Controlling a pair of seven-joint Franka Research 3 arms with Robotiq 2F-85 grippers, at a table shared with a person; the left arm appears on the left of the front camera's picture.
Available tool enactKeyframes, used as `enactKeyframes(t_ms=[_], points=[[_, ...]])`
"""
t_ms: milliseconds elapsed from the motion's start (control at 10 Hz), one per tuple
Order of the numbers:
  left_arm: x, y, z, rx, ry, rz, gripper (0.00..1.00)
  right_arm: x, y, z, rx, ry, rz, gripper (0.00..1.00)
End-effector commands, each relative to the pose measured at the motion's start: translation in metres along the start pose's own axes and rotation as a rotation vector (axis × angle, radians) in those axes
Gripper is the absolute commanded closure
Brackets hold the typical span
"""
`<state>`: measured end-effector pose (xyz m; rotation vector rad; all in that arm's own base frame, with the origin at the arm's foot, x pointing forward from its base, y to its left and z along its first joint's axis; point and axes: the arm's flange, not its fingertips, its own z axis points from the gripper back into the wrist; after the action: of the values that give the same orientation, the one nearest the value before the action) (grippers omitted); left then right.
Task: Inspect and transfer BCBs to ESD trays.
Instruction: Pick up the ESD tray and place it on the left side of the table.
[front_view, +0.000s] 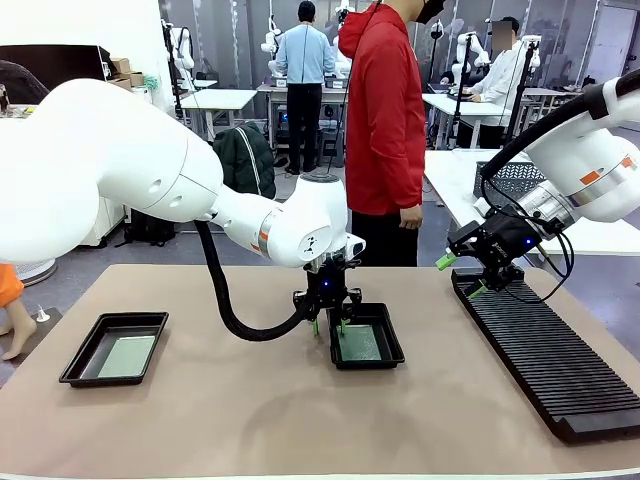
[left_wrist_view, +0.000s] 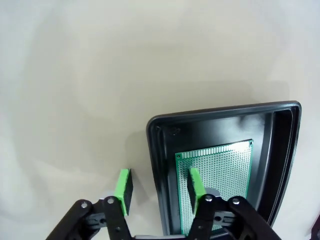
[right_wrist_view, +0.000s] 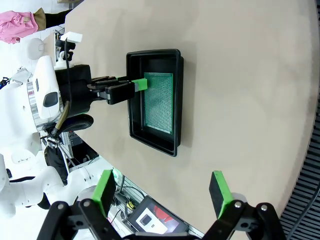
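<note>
While its jaws straddle the left wall of the shallow black plastic tray, half closed and pinching nothing, the left gripper hangs over the thin green perforated circuit board lying flat inside. Light, stiff and brittle-looking, the board seems best taken by its edges. The right gripper hovers spread wide, empty, over the tan surface.
</note>
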<state>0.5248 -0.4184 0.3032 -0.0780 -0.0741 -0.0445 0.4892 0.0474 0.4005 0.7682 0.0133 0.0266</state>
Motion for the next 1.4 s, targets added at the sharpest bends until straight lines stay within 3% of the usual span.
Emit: enactKeyframes(t_ms=[0, 700, 1300], points=[[-0.0016, 0.0032, 0.0007, -0.016, -0.005, 0.028, 0.52, -0.0024, 0.0018, 0.0006, -0.016, -0.003, -0.015, 0.00], [0.0013, -0.0015, -0.0027, -0.026, 0.023, 0.018, 0.98, -0.0024, 0.0018, 0.0006, -0.016, -0.003, -0.015, 0.00], [0.0006, -0.0016, -0.0006, -0.027, 0.010, 0.025, 1.00, -0.0024, 0.0018, 0.0006, -0.016, -0.003, -0.015, 0.00]])
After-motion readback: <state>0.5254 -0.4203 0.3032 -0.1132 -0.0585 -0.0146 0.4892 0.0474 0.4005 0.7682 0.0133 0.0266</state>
